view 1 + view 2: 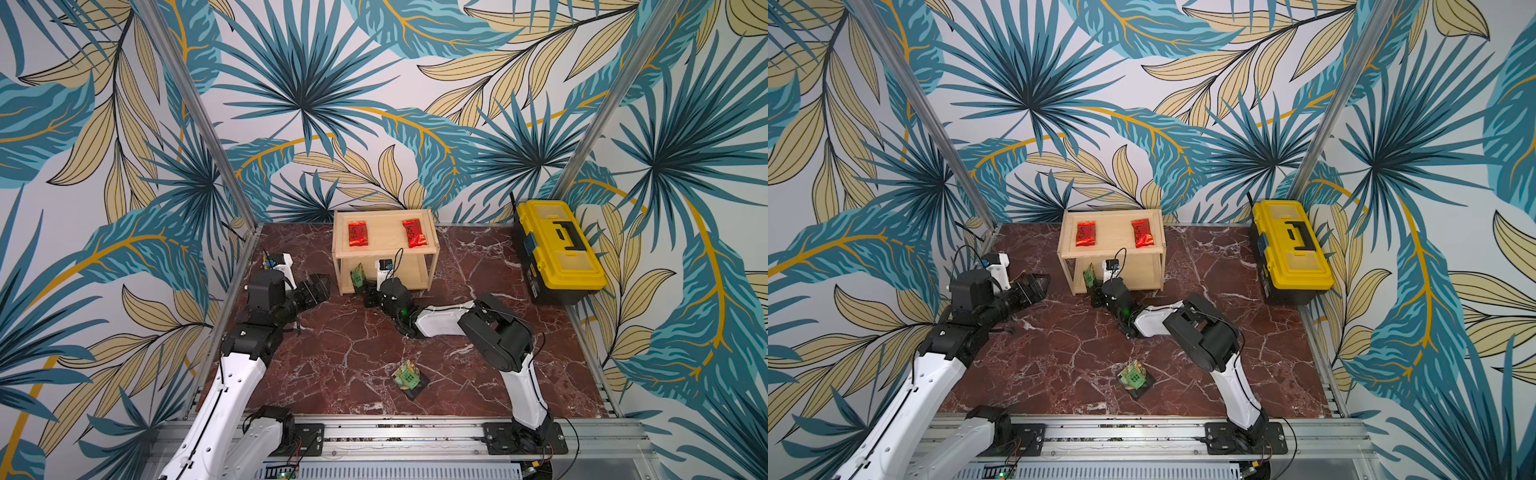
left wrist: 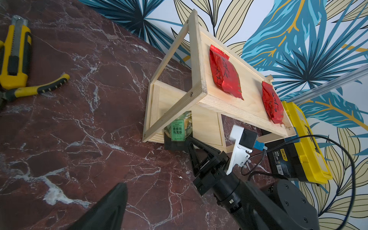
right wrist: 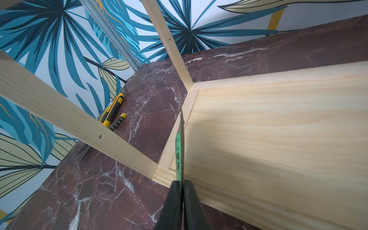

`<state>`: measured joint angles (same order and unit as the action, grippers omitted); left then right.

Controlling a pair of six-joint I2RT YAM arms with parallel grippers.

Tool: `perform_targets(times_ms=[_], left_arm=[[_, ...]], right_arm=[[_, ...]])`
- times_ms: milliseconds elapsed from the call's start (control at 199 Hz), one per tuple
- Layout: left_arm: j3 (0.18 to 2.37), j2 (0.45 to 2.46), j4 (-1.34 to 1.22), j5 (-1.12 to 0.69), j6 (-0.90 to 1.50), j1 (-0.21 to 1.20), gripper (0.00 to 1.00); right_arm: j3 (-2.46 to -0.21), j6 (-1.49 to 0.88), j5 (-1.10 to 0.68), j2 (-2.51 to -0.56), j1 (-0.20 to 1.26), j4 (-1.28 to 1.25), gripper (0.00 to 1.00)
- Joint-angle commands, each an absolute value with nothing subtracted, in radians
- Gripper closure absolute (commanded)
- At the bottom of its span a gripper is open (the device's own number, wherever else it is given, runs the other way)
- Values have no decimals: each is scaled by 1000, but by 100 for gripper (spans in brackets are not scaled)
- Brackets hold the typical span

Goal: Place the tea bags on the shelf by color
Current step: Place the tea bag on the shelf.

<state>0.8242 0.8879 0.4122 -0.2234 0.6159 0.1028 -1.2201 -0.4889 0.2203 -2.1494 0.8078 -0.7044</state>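
The pale wooden shelf [image 1: 384, 252] stands at the back of the marble table. Two red tea bags [image 1: 357, 233] [image 1: 414, 232] lie flat on its top tier. My right gripper [image 3: 182, 185] is shut on a green tea bag [image 3: 180, 143] that it holds upright on edge at the left front corner of the lower tier [image 3: 278, 129]; this green tea bag [image 2: 178, 129] also shows in the left wrist view. A second green tea bag [image 1: 407, 374] lies on the table near the front. My left gripper [image 1: 319, 286] hovers open and empty left of the shelf.
A yellow-and-black toolbox [image 1: 559, 249] stands at the back right. A yellow utility knife [image 2: 16, 53] and yellow-handled pliers [image 2: 39, 88] lie on the table left of the shelf. An aluminium rail [image 1: 395, 432] runs along the front edge.
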Motion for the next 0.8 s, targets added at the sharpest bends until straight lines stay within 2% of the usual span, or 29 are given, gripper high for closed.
perform_targets(times_ms=[0,256,372,417,799], left_arm=[[836,879,403,-234,597,94,7],[821,866,410,-232,595,94,7],[806,855,403,-234,601,94,7],[802,856,403,-237,601,94,7],[836,847,444,-239,571,94,7]], right_arm=[[-1247,-471,249,-2181,809,-667,87],[-1263,-492,288,-2199,810,-644,88],[-1247,-553,349,-2199,810,-671,94],[-1229,-595,373,-2199,810,-696,100],[-1134,-906,356,-2157,810,-879,100]])
